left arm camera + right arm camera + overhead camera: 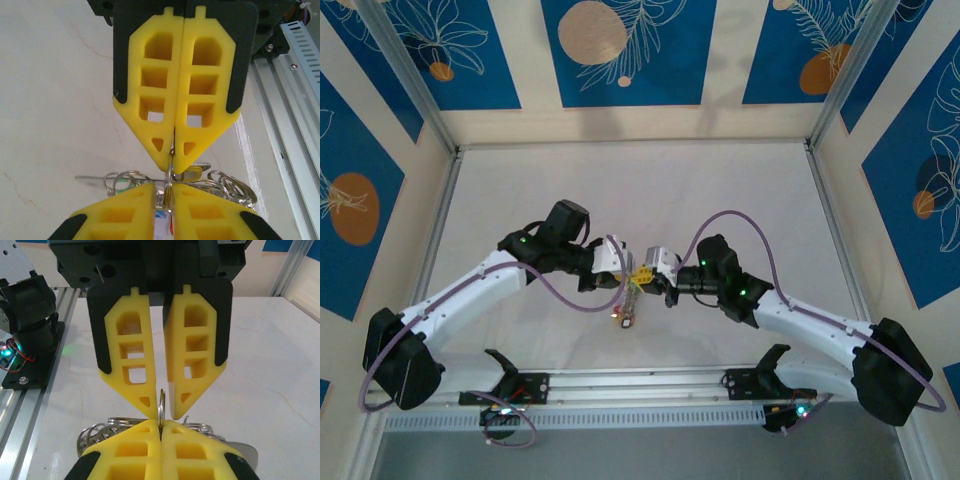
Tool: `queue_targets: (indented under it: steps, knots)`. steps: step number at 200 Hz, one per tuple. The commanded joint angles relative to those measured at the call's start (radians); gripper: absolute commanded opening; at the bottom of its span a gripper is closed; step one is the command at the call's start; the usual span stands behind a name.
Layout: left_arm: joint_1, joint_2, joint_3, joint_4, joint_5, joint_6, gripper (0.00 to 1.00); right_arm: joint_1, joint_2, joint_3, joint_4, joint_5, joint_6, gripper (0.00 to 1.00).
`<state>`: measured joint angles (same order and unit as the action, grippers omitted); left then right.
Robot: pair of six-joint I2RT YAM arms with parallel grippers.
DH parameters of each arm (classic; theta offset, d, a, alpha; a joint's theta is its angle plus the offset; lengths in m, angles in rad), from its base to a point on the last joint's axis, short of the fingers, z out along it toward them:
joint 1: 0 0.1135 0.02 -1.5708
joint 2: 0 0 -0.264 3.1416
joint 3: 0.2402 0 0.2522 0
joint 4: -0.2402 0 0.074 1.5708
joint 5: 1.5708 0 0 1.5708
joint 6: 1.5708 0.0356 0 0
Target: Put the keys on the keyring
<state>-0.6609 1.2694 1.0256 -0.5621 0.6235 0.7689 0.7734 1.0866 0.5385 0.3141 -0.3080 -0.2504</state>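
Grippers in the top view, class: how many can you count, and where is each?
2. The left gripper sits just left of the table's centre; the right gripper faces it, nearly touching.

You had a pale marble-patterned tabletop (720,200) framed by aluminium rails (640,383), with blue leaf-and-orange-circle wall panels (620,50) standing behind and to both sides.

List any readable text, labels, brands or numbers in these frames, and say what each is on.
None can be read.
The keys' tags: any print is too small and blurred.
Left gripper and right gripper, only the right pinching the keyring: plain yellow pads, no markings.
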Motion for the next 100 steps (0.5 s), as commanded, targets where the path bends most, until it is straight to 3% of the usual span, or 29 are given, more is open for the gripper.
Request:
queue_targets:
  steps: [1, 42, 100]
  knots:
    - [0.004, -0.009, -0.006, 0.017, 0.058, 0.027, 0.11, -0.003, 0.01, 0.031, 0.052, -0.035, 0.011, 0.0]
    - [0.007, -0.036, -0.022, 0.044, 0.02, 0.027, 0.14, -0.013, 0.012, 0.025, 0.046, -0.032, 0.005, 0.0]
    - [0.012, -0.022, -0.014, 0.039, 0.055, 0.041, 0.12, -0.017, 0.043, 0.012, 0.074, -0.043, 0.014, 0.0]
